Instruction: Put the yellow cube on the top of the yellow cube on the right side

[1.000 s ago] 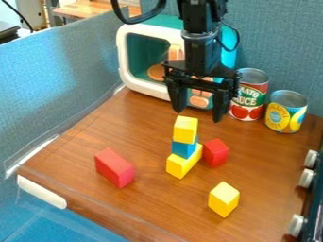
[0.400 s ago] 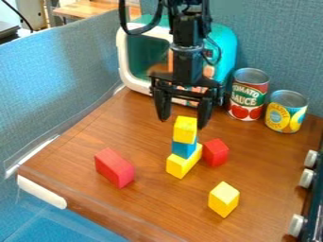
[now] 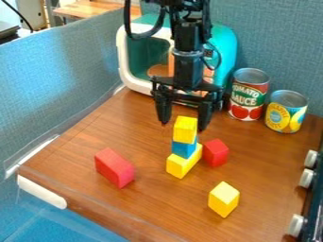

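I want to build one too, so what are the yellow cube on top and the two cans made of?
The yellow cube looks like painted wood, smooth and matte, maybe foam. Both cans seem metal, with shiny grey lids and printed labels.

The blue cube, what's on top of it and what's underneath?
On the blue cube sits a yellow cube; under it is a longer yellow block. The faces pressed together are covered.
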`<action>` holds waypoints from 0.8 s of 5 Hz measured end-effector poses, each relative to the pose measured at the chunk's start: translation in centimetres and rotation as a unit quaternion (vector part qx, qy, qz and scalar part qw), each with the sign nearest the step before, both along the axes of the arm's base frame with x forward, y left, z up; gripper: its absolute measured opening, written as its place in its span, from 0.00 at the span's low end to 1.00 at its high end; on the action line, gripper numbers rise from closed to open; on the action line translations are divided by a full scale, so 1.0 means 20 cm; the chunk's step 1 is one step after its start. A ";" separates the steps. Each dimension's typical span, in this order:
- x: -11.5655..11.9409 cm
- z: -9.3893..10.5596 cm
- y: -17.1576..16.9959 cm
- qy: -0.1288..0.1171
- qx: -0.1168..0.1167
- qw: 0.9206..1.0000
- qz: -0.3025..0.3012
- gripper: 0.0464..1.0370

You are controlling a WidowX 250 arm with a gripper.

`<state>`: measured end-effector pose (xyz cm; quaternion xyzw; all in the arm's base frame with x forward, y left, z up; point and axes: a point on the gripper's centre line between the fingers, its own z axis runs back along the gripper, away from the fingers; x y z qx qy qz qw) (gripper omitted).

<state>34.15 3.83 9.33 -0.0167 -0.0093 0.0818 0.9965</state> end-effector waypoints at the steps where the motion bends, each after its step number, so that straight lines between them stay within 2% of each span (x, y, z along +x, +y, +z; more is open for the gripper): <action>1: 0.01 -0.04 0.00 0.006 -0.001 1.000 0.003 0.96; 3: 0.03 -0.08 0.02 0.006 -0.008 1.000 0.010 0.93; 4: 0.04 -0.10 0.02 0.007 -0.013 1.000 0.009 0.66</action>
